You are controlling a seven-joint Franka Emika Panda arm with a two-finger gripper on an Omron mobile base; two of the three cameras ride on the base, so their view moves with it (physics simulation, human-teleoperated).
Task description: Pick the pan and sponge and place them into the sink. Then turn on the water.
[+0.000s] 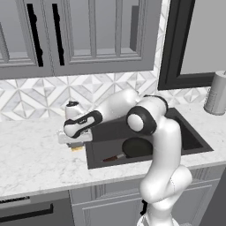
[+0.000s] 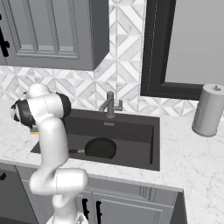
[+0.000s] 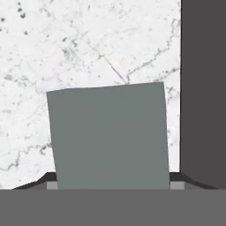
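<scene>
Claw (image 1: 76,143) sits low on the marble worktop (image 1: 35,159), left of the sink (image 1: 190,137); the sponge (image 3: 108,137) lies directly beneath, grey-green face up. Grip unclear, possibly closed. Pan (image 1: 137,147) rests in the basin.

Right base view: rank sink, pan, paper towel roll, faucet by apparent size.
1. sink, largest by far.
2. paper towel roll.
3. pan.
4. faucet, smallest.
</scene>
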